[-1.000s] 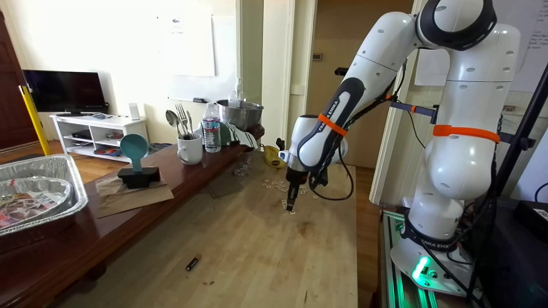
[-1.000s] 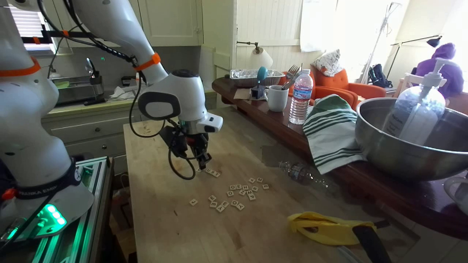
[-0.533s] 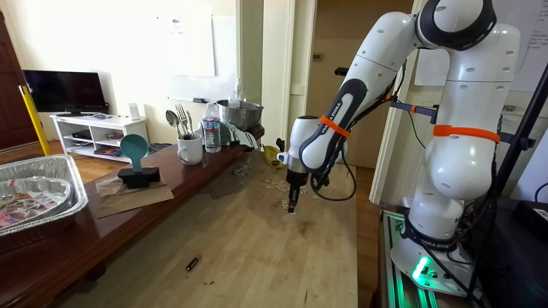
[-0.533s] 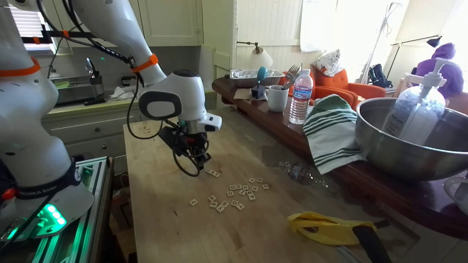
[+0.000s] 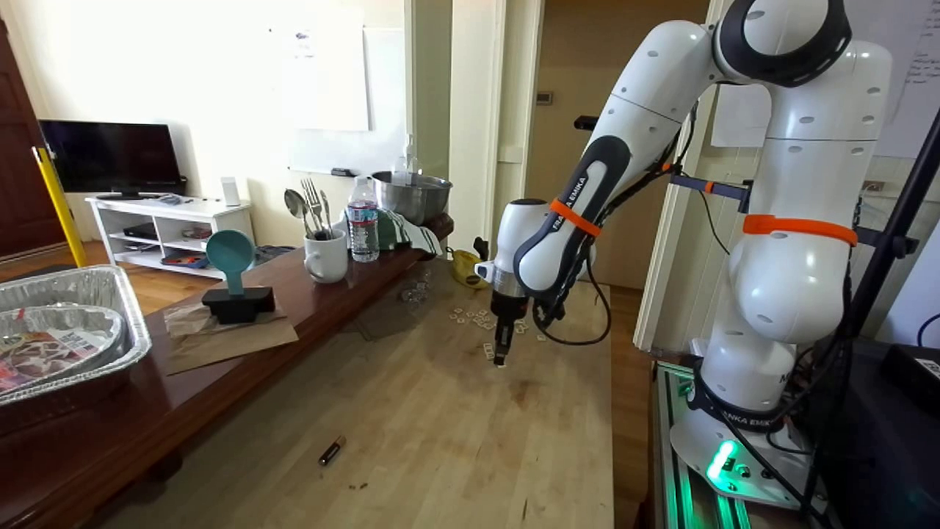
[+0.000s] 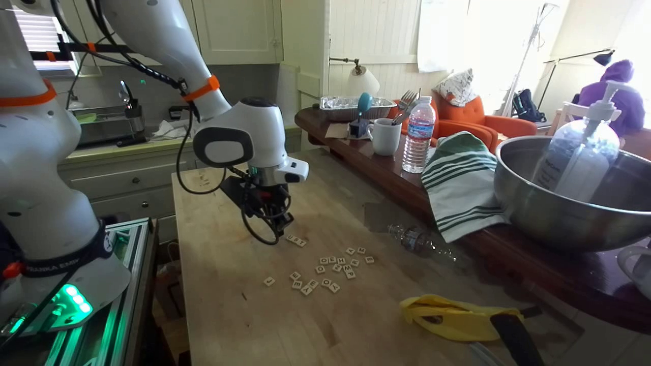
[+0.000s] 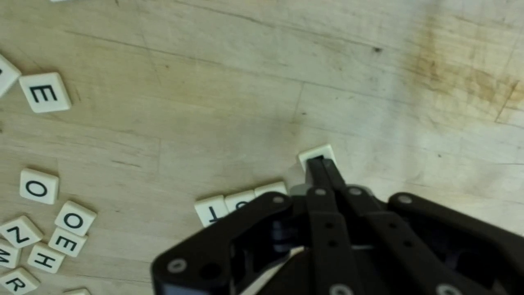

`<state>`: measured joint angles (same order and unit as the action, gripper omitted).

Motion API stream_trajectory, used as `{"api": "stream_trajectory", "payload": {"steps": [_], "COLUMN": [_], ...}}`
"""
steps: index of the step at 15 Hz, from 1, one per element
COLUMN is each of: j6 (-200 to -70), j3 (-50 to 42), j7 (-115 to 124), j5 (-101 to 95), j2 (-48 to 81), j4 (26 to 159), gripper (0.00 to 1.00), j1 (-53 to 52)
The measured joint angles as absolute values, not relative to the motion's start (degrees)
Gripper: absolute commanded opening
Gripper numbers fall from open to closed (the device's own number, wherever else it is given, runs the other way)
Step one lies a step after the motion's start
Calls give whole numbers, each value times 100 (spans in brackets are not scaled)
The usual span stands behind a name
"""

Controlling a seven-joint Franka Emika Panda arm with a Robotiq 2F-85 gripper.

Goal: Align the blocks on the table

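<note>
The blocks are small cream letter tiles on the light wooden table (image 5: 440,433). Three tiles (image 7: 211,209) stand in a row, partly hidden by a finger in the wrist view; the row also shows in an exterior view (image 6: 296,240). A single tile (image 7: 311,153) lies apart, just beyond the row's end, its letter mostly covered. My gripper (image 7: 320,160) is shut with its fingertips together over this tile, with nothing between them. Whether they touch its top I cannot tell. The gripper is low over the table in both exterior views (image 5: 500,361) (image 6: 286,223).
Several scattered tiles (image 6: 333,272) lie farther along the table. A clear plastic bottle (image 6: 419,241) and a yellow bag (image 6: 452,317) lie on it too. A battery (image 5: 332,450) lies near the front. A raised dark wooden counter (image 5: 242,382) runs along one side.
Since one second ago my gripper has shifted slightly and turned a little; it now hides the single tile in an exterior view. Over the last half second almost nothing has moved.
</note>
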<state>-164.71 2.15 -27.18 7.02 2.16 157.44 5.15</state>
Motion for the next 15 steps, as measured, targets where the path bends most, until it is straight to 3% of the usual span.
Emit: {"api": "stream_trajectory", "payload": {"steps": [15], "j6": [-16778], "j3": [292], "j7": [-3056], "j5": [1557], "j2": [289], "j4": [15743], "gripper": [0], "j1": [518]}}
